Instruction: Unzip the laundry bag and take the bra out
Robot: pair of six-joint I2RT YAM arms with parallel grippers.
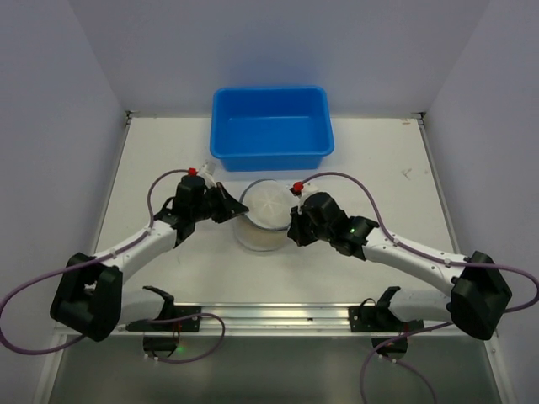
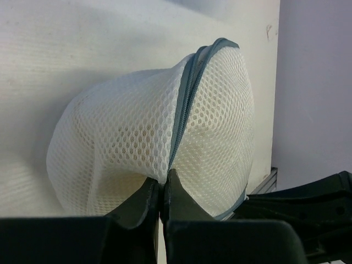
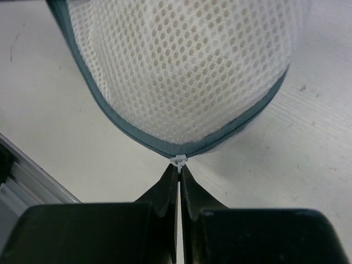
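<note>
Right claw is pinched nearly shut, its tips meeting just under the small white zip pull and apparently gripping its tab. Left claw is likewise closed down to a sliver, nipping the mesh right at the zip line on the opposite side of the laundry bag.

That bag sits on the pale surface between the two claws, in the middle of the workspace, near the blue tub but apart from it.

I judge the step in hand to be the unzipping itself: one side anchored, the pull taken, and the teeth closed along every stretch that shows. The next move calls for the right claw to draw the pull along the curved rim, following the arc and not tugging straight out, while the left lets go of the fabric and opens. A tan mass behind the mesh is probably the bra, though its shape cannot be made out.

Being round, the bag has no real long axis. It seems tipped, its flatter round face turned up and toward the tub, dome toward the arm bases, the rim running from claw to claw.
</note>
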